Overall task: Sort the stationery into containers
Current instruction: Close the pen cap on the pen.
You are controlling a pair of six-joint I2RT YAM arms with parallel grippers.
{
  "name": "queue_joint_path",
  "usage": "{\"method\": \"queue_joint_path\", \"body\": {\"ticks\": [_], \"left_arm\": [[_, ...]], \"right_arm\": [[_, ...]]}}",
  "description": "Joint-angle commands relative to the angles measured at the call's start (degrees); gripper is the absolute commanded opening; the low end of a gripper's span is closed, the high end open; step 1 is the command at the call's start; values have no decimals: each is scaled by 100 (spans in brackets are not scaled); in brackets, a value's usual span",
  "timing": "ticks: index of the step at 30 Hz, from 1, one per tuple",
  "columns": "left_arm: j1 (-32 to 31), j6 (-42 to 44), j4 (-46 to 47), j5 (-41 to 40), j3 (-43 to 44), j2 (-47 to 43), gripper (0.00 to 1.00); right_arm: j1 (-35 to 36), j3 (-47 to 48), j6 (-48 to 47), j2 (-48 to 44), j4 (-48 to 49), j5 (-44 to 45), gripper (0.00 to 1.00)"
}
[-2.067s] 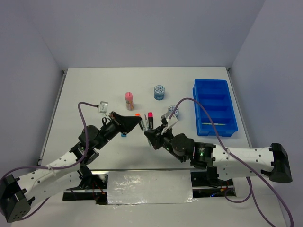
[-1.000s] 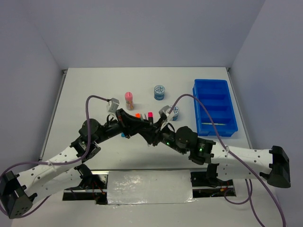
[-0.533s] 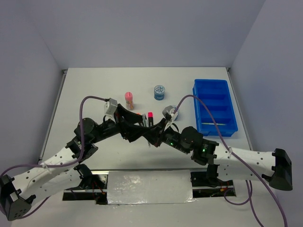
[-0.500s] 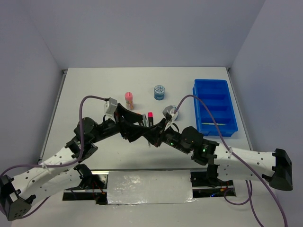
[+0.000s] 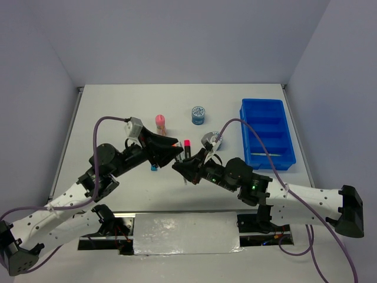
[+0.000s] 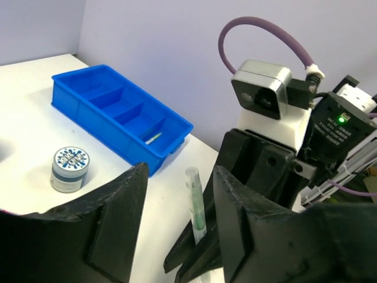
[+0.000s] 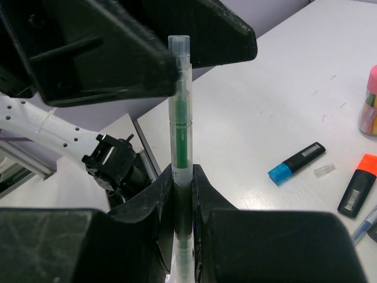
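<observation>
A thin clear pen with a green core (image 7: 179, 118) stands upright in my right gripper (image 7: 181, 171), which is shut on its lower half. My left gripper (image 6: 179, 177) is open, one jaw on each side of the pen's top (image 6: 196, 206) without touching it. In the top view the two grippers meet at the table's middle, left gripper (image 5: 171, 152) and right gripper (image 5: 179, 167). The blue compartment tray (image 5: 266, 134) sits at the right and holds one pale pen (image 6: 154, 137).
On the table lie a blue-capped highlighter (image 7: 296, 163), an orange-capped one (image 7: 359, 188) and a pink-capped one (image 5: 187, 147). A pink-topped tube (image 5: 159, 122) and a patterned roll (image 5: 198, 114) stand farther back. Another roll (image 6: 69, 169) stands near the tray.
The right gripper has shut on the pen. The left gripper has opened, let go of it, and risen a little.
</observation>
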Motion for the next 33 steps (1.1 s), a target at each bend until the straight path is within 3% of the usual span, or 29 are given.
{"method": "queue_joint_path", "body": {"ticks": [1, 3, 9, 11, 12, 15, 24, 33], "left_arm": [[-21, 87, 170, -172, 248, 20, 56], [-20, 61, 267, -120, 222, 46, 54], [-21, -27, 381, 231, 178, 205, 21], [-21, -106, 416, 328, 82, 222, 3], [-21, -133, 443, 337, 38, 214, 0], [-21, -273, 574, 373, -182, 161, 0], [-257, -502, 830, 277, -859, 354, 0], [-732, -326, 707, -145, -1044, 460, 0]], "right_arm": [[-20, 101, -10, 29, 210, -166, 0], [-20, 128, -19, 55, 166, -201, 0], [-11, 206, -45, 99, 122, -9, 0], [-28, 356, -133, 134, 8, 97, 0], [-28, 417, -176, 143, -19, 219, 0], [-151, 689, -326, 257, -107, 273, 0], [-1258, 2095, -545, 925, -387, -746, 0], [-1399, 3818, -740, 1672, -1161, -1212, 0]]}}
